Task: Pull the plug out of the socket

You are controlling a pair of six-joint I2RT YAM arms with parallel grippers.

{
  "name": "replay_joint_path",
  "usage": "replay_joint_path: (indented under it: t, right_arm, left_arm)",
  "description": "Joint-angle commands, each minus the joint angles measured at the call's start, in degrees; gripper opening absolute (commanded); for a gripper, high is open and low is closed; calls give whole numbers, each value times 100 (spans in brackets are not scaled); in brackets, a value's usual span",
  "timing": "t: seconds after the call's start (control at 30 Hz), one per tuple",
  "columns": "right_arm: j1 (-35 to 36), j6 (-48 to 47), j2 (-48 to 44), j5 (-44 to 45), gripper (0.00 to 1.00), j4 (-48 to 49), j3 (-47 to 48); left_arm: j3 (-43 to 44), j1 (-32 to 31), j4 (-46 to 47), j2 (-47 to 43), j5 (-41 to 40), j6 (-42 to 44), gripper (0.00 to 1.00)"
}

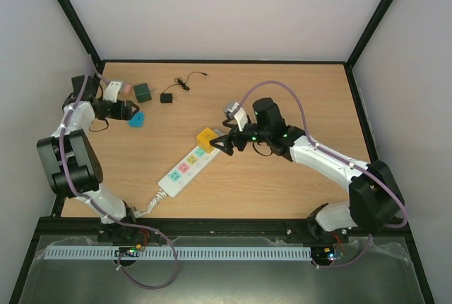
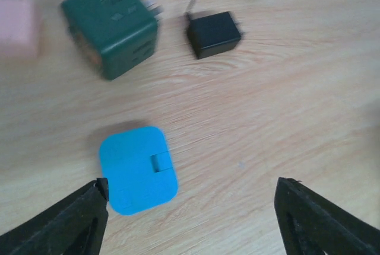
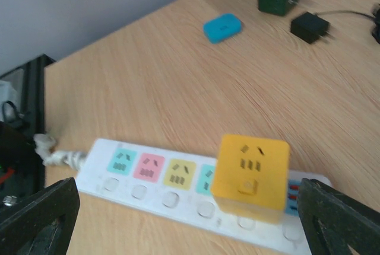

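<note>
At socket [image 1: 185, 168] end, yellow plug [image 3: 250, 176] just before open right jaws; left jaws open over blue adapter [image 2: 138, 170], green cube [image 2: 111, 26] beyond.

Smooth plastic socket [image 3: 184, 194] on matt wood-grain table [image 3: 178, 89].

yellow cube plug [image 3: 252, 175] seated in white socket [image 3: 95, 169], flat on table

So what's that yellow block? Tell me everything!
The yellow cube is a smooth, plastic-looking adapter with rounded corners and plug slots on its top face. It sits upright, plugged into the white power strip near the end away from the cord. The right claw stands open on either side, not touching it.
</note>
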Motion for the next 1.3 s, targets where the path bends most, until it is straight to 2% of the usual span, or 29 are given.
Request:
replay_joint_path:
  t: [0.0,0.13,0.4,0.53,0.73,0.93,1.27]
  right_arm:
    - [-274,-425,-44,340,98,-87,-261]
    - [-513,-403,55,376,98,73,-440]
    - [-635,-700,113,645,98,429,-844]
    - [-664,-635,198,754,98,548,-890]
    - [-719,-449,234,510,98,626,-913]
    - [-719,-495,146,416,98,633,-902]
    - [-719,-490,-150,212,98,722,-1030]
  left_arm:
    - [-118,-438,-606,-605,-90,573,84]
    - [-389,-941,-515,-1160,-189,337,99]
    - [-423,-2408,-868,-1825,-535,351,100]
    - [-612,-3176,-559,-1890,-1107,-243,100]
    - [-893,-4176,-178,-1887,-1536,-819,100]
    - [-956,-4816,58,-1390,-1951,-1207,100]
    - [-1039,-5155,580,-882,-2170,-1717,100]
